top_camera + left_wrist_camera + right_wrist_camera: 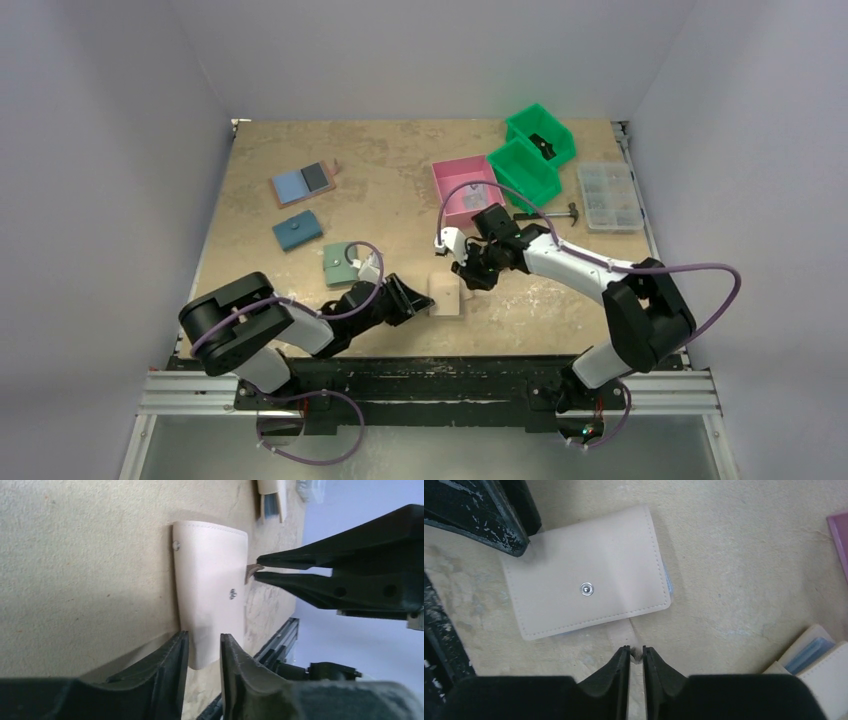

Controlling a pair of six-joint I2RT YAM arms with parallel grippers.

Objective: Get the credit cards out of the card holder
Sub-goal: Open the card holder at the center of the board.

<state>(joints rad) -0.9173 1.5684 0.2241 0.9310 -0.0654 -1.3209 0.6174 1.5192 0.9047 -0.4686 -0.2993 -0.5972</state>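
Note:
The beige card holder (447, 298) lies folded shut on the table, its snap stud (586, 589) facing up. My left gripper (204, 639) is open a little at the holder's near corner, and the corner sits just past its fingertips, not pinched. The holder's small snap tab (623, 628) sticks out toward my right gripper (636, 650), whose jaws stand narrowly open with the tab's end between the fingertips (260, 559). The credit cards are hidden inside; only a pale blue sliver (667, 582) shows at the holder's edge.
Another beige holder (819, 655) lies close by on the right gripper's side. Farther back are an open blue and dark holder (303, 183), a teal wallet (297, 231), a green wallet (343, 264), a pink bin (465, 188), two green bins (525, 170), a clear organiser box (608, 196) and a hammer (570, 213).

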